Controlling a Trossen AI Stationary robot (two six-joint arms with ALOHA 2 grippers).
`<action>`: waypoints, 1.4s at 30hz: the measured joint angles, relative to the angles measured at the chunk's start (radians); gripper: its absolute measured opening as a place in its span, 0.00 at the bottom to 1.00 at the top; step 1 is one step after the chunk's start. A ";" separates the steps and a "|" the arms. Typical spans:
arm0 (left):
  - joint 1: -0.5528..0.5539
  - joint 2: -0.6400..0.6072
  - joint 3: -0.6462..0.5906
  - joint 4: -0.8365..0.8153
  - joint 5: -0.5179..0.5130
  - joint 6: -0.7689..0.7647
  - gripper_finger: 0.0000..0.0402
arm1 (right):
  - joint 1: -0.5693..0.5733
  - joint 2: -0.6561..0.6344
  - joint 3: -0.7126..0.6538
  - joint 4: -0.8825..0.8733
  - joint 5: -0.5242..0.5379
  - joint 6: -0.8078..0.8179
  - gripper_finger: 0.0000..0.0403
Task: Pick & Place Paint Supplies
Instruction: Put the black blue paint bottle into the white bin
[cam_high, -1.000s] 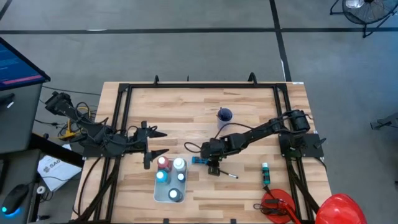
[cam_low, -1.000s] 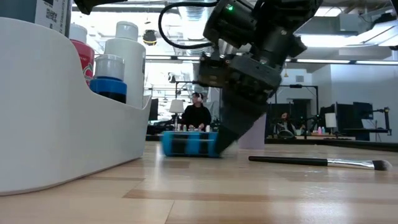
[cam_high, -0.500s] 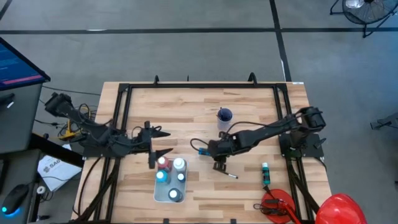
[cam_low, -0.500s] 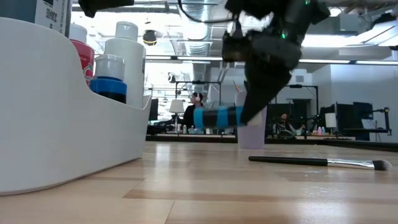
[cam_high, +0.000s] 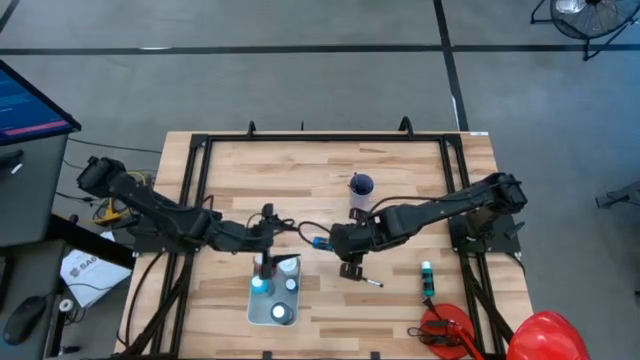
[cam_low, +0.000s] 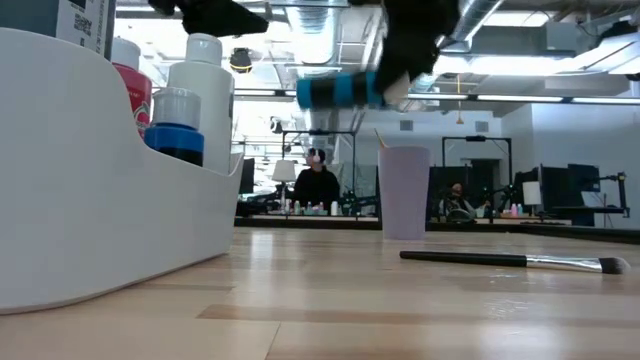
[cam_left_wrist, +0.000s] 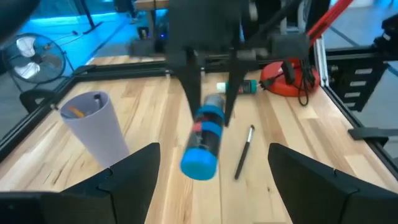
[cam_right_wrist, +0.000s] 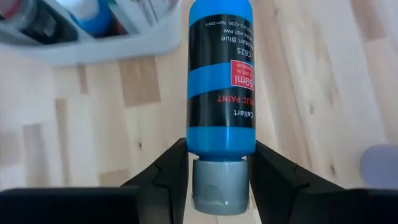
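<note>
Wooden counter (cam_high: 330, 165), black-framed, centre of the high view.
Item: blue paint bottle (cam_right_wrist: 221, 74), black label, grey cap; grasped near the cap by the right end effector (cam_high: 335, 241), raised clear of the counter at centre frame.
Item: white bin (cam_high: 273, 305), lower centre, holding several bottles.
Item: left end effector (cam_high: 268, 215), fingers released and spread, above the bin's upper edge.
Item: brush (cam_low: 510, 260), lying flat, lower right of centre.
Item: lilac cup (cam_high: 360, 186), upright.
Item: teal bottle (cam_high: 427, 278), lying at lower right.

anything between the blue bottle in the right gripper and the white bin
Yes, in the high view: the left gripper, open, hangs at the white bin's far end, between it and the blue bottle held in the right gripper.
</note>
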 joint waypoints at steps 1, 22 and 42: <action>0.000 0.009 0.009 0.000 0.000 0.010 0.73 | 0.001 0.000 0.028 -0.020 0.004 0.001 0.32; -0.017 0.037 0.056 -0.013 0.029 0.063 0.73 | 0.075 0.000 0.246 -0.188 -0.024 0.115 0.32; 0.011 0.326 0.292 -0.008 0.048 0.177 0.71 | 0.084 0.000 0.247 -0.231 -0.024 0.115 0.32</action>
